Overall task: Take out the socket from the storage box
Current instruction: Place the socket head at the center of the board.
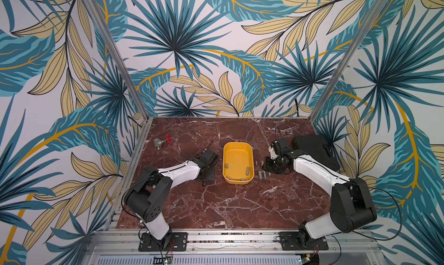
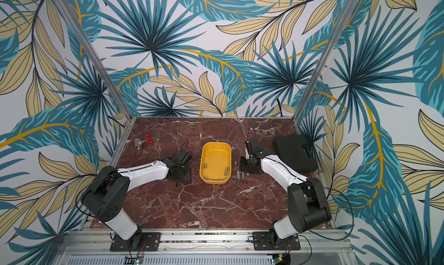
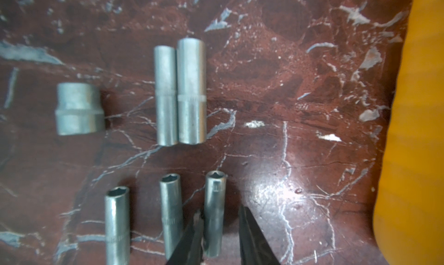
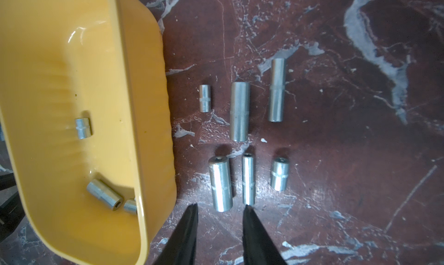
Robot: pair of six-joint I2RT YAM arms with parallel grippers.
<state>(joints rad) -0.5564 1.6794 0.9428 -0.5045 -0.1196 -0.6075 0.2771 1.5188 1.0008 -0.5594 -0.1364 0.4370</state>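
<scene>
Flanking the red marble table (image 1: pixel 216 203), leaf-print walls (image 1: pixel 182 47) enclose left gripper (image 3: pixel 219 209) and right gripper (image 4: pixel 221 205), both parted.

**Other bits lying around on the bench**

So there's a black case (image 1: pixel 314 153) with a moulded handle lying flat and closed at the far right of the red marble table (image 1: pixel 216 203). Way over on the far left sits a small metal valve (image 1: pixel 159 143) with a red handwheel (image 1: pixel 168 139). Leafy teal-and-tan wallpaper (image 1: pixel 173 47) wraps all round, with bare metal posts (image 1: pixel 115 52) at the back corners.
</scene>
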